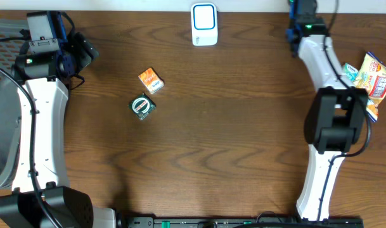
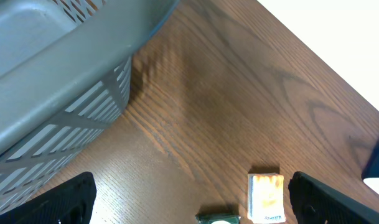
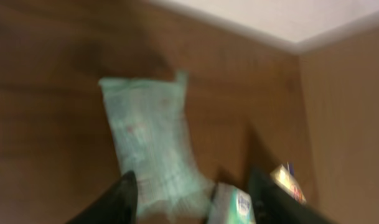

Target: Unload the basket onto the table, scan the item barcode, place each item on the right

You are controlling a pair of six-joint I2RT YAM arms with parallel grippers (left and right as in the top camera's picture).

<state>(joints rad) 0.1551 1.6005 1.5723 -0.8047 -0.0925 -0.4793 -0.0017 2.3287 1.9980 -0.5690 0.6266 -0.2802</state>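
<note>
Right gripper (image 3: pixel 192 183) spread, nothing pinched — the green pouch (image 3: pixel 149 137) lies straight ahead, near end between the fingers (image 3: pixel 124 199), long axis running up-frame, leaning left.

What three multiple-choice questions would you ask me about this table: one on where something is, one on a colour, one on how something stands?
1. Where does the white and blue scanner stand?
A. at the far edge of the table, near its middle
B. at the near edge, by the arms' bases
C. at the left edge

2. What colour is the small box next to the green packet?
A. blue
B. orange
C. black

3. How does the left gripper stand?
A. shut on the small box
B. wide open, holding nothing
C. shut and empty

Answers:
1 A, since the overhead view shows it at the top middle of the table.
2 B, since its top is plainly orange.
3 B, since its two fingers sit far apart with nothing held between them.
</note>
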